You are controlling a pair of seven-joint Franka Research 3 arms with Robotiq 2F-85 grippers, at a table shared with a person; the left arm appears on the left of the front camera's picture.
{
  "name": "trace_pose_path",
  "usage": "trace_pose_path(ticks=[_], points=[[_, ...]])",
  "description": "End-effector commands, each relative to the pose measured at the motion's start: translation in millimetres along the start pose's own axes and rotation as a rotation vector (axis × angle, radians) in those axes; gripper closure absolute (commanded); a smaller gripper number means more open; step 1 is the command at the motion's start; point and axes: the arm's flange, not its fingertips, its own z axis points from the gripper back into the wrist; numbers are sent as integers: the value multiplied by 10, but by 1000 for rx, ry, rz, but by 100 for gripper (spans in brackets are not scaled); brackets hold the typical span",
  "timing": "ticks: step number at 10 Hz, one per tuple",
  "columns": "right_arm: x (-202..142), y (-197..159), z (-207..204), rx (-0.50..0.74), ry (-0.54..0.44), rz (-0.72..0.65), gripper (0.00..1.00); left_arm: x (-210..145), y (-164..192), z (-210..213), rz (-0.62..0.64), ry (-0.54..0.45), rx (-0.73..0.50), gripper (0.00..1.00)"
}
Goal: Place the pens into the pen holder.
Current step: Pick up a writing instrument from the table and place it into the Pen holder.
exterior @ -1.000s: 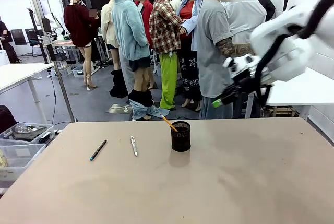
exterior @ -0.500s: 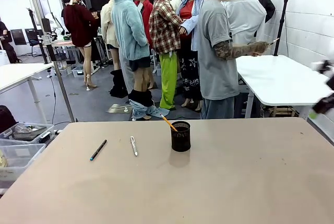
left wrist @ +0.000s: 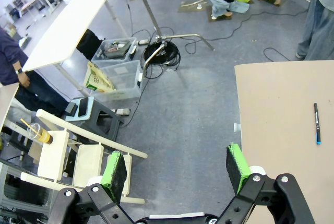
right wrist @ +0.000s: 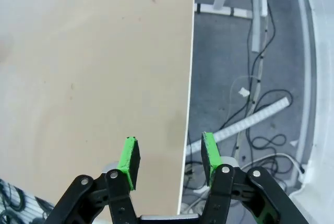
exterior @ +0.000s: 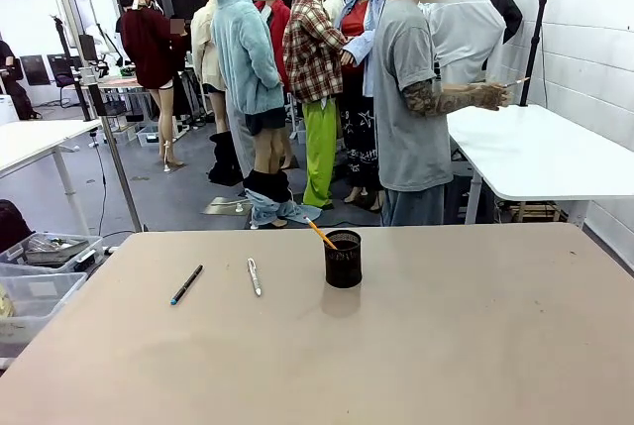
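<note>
**Pen-sorting task, one pen of three stowed.** Nearest, the left gripper [left wrist: 176,167] hangs over the floor just off the table [left wrist: 271,130], with its fingers wide apart and empty. The right gripper [right wrist: 169,158] hovers at the opposite table edge, fingers partly apart with nothing between them.

Farther out, the dark pen [exterior: 186,284] lies flat on the left part of the table. Its long axis runs diagonally, with the teal tip toward the near left. Just right of it lies the silver pen [exterior: 255,276], running almost near-to-far; its tip end cannot be told.

Beyond and to the right stands the holder [exterior: 343,259], upright. The orange pen [exterior: 320,234] is inside it, leaning up toward the far left. A person [exterior: 416,98] stands past the far edge.

The step in hand is judged to be fetching a second pen. This calls for a reach inward, with the fingers set across the pen's long axis.
</note>
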Motion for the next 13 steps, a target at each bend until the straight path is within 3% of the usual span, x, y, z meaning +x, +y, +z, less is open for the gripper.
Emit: trace_pose_path(ticks=[1,3,6,9,10,11,13], points=[[9,-25,22,-2,-27,-1,40,0,0,0,0,0,0,0],[9,-25,22,-2,-27,-1,40,353,-678,89,-66,-57,-124,0],[9,-25,22,-2,-27,-1,40,877,-1537,-136,-186,-18,-302,0],[9,-25,22,-2,-27,-1,40,964,-2308,-800,-247,170,-374,0],[9,-25,22,-2,-27,-1,40,848,-2488,-906,-244,249,-367,0],[9,-25,22,-2,-27,-1,40,849,-2316,-561,-254,97,-361,0],[9,-25,22,-2,-27,-1,40,849,-2316,-561,-254,97,-361,0]])
